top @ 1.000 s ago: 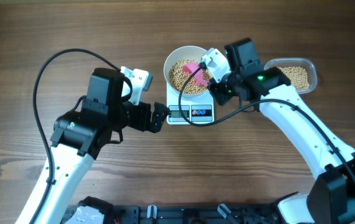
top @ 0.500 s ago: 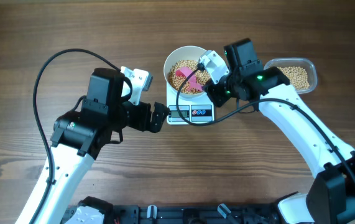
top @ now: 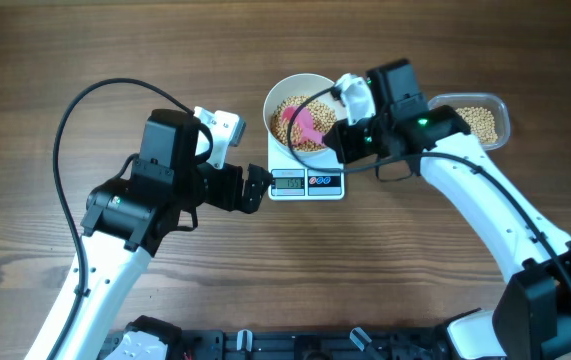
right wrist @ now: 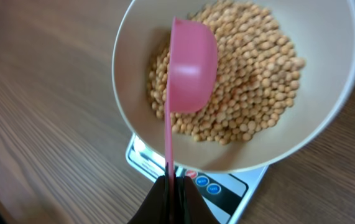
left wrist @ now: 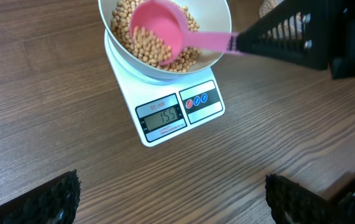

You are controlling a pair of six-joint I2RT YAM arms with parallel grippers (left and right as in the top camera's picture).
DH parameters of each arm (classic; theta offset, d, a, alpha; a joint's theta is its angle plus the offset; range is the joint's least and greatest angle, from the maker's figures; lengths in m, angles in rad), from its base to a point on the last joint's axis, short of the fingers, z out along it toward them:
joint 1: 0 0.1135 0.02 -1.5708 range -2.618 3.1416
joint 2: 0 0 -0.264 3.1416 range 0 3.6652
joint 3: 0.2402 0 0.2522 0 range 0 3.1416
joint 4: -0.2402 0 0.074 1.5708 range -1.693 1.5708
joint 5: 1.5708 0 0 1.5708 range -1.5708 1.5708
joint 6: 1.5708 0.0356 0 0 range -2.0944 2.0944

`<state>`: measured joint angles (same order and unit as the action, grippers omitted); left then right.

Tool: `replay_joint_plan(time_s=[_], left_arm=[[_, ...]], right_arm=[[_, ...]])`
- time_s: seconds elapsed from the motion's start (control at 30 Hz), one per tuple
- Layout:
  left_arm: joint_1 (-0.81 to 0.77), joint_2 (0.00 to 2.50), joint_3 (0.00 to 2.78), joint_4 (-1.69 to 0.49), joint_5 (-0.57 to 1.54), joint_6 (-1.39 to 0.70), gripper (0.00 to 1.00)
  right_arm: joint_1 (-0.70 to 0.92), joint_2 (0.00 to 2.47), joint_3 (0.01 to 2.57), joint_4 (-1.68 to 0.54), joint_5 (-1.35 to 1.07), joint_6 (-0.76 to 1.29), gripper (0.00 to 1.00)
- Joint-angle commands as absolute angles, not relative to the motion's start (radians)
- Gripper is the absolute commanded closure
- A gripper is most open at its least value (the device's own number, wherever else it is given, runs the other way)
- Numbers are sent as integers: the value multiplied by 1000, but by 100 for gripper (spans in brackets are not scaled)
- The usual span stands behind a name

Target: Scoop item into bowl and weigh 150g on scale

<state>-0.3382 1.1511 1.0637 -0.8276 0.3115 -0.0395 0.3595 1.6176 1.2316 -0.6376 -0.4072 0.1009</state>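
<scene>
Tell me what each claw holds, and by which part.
Right claw: shut on the pink scoop, pinching the far end of its handle. Left claw: open, holding nothing.

left arm (top: pixel 115 215): angled inward | left gripper (top: pixel 256 188): jaws wide apart | right arm (top: pixel 485 200): extended | right gripper (right wrist: pixel 170 191): clamped tight

I see soft, even light from above in all three views, with only faint shadows on the table (top: pixel 45 60). The scale (left wrist: pixel 180 109) display is sharp. The scoop (right wrist: pixel 193 65) handle blurs near my right wrist lens.
</scene>
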Motion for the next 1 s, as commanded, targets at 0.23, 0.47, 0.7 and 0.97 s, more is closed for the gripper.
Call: replay_joint_plan(time_s=[0.23,0.47,0.7,0.97], left_arm=[[-332,1145,1064,-827,321,-45,0],[-332,1145,1064,-827,320,-45,0],[-332,1145,1064,-827,320,-45,0],[-332,1145,1064,-827,321,-45,0]], right_arm=[[195,1631,1232,-536,-695,400,96],[93,1631,1232,-525,-834,437,96],[-4,1631,1232,-524,-999,392,96],[-76,1631,1232,-371,-1232,391,96]])
